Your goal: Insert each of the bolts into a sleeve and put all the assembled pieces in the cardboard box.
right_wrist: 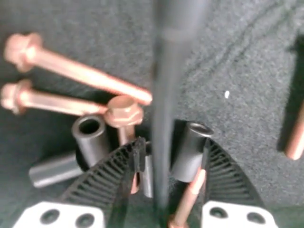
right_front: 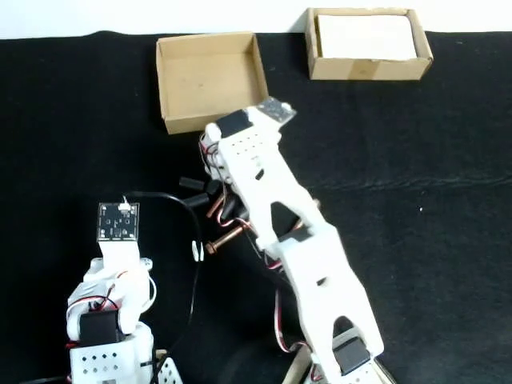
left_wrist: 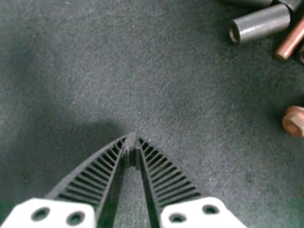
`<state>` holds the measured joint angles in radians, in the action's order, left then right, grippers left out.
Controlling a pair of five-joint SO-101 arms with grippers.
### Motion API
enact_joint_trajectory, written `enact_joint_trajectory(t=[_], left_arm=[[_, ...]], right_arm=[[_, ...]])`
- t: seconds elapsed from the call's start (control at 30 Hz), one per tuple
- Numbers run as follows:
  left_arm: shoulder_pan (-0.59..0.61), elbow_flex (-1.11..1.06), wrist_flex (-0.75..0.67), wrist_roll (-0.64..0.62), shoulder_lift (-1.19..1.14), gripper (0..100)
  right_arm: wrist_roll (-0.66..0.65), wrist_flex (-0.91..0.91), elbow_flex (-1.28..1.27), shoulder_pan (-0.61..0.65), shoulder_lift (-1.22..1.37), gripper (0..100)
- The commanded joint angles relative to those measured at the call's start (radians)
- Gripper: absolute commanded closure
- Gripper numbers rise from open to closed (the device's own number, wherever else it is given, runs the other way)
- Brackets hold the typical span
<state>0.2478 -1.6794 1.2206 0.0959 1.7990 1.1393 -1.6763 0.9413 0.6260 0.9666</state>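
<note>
In the right wrist view my right gripper (right_wrist: 172,147) is open over a pile of copper bolts and dark grey sleeves. One upright sleeve (right_wrist: 190,151) stands between its fingers, close to one of them, with a bolt (right_wrist: 189,197) leaning beside it. Two long bolts (right_wrist: 76,70) (right_wrist: 52,101), a bolt head (right_wrist: 123,114), an upright sleeve (right_wrist: 90,137) and a lying sleeve (right_wrist: 51,171) lie just beyond. My left gripper (left_wrist: 132,142) is shut on nothing above bare cloth, with a sleeve (left_wrist: 259,23) and a bolt head (left_wrist: 294,121) off to one side. The cardboard box (right_front: 210,76) stands behind the pile.
A second box (right_front: 368,44) with a white sheet inside sits at the back right. The right arm (right_front: 272,208) stretches over the pile and hides part of it. A black cable (right_front: 188,216) loops from the left arm (right_front: 108,312). A dark blurred strip (right_wrist: 166,85) crosses the right wrist view.
</note>
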Motion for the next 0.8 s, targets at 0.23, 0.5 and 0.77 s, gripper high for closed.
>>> enact_joint_trajectory(t=[0.23, 0.5, 0.77], left_arm=[[0.008, -0.016, -0.015, -0.002, -0.002, 99], [0.008, -0.016, -0.015, -0.002, -0.002, 99], [0.008, -0.016, -0.015, -0.002, -0.002, 99]], right_arm=[[0.055, -0.022, 0.071, -0.012, 0.105, 80.7], [0.051, -0.077, 0.035, -0.013, 0.111, 80.8], [-0.074, -0.081, 0.053, -0.053, 0.082, 80.7]])
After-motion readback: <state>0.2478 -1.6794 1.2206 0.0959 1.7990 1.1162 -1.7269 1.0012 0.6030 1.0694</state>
